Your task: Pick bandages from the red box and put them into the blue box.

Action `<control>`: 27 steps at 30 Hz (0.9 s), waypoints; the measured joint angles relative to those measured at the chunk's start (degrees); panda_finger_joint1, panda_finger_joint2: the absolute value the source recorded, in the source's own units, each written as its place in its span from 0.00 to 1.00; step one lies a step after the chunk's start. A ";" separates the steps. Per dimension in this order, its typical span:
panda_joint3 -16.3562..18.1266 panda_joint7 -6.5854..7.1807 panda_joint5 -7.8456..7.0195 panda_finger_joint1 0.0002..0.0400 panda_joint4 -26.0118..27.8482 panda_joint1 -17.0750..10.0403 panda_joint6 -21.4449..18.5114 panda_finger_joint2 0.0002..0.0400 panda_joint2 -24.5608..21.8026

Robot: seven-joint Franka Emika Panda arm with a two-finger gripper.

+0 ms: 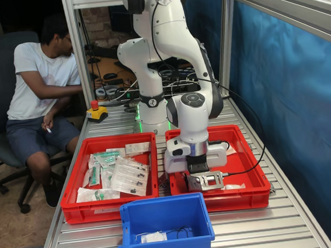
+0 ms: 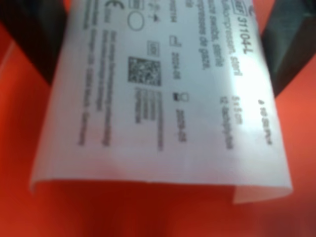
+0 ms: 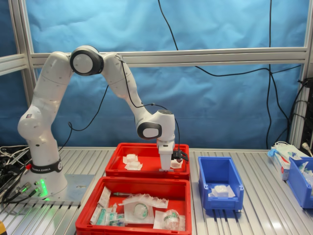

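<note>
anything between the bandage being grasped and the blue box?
Only low walls. The pincer is closing on a bandage low in the red box, so that box's rim and the blue box rim need clearing; the gap between looks bare.

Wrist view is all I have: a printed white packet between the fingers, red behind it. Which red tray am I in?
Observer: The right one. In the second exterior view the gripper is down in the red box that holds only square white packets, not in the tray of long clear packets.
Operator: Anything left in there besides the bandage I'm closing on?
Observer: Yes, loose bandages lie toward the second exterior view's left of the gripper.
Operator: Is the blue box empty?
Observer: No. The blue box already has a white packet on its floor.
</note>
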 joint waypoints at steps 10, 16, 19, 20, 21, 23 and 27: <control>0.00 0.00 0.00 0.54 0.00 0.01 0.00 0.54 0.00; 0.00 0.00 0.00 0.41 0.02 0.08 0.01 0.41 -0.01; 0.02 0.00 0.00 0.29 0.03 0.12 0.10 0.29 -0.02; 0.03 0.00 0.00 0.29 0.03 0.12 0.11 0.29 -0.02; 0.03 0.00 0.00 0.29 0.03 0.12 0.11 0.29 -0.02; 0.03 0.00 0.00 0.19 0.03 0.12 0.12 0.19 -0.02; 0.03 0.00 0.00 0.19 0.03 0.12 0.12 0.19 -0.02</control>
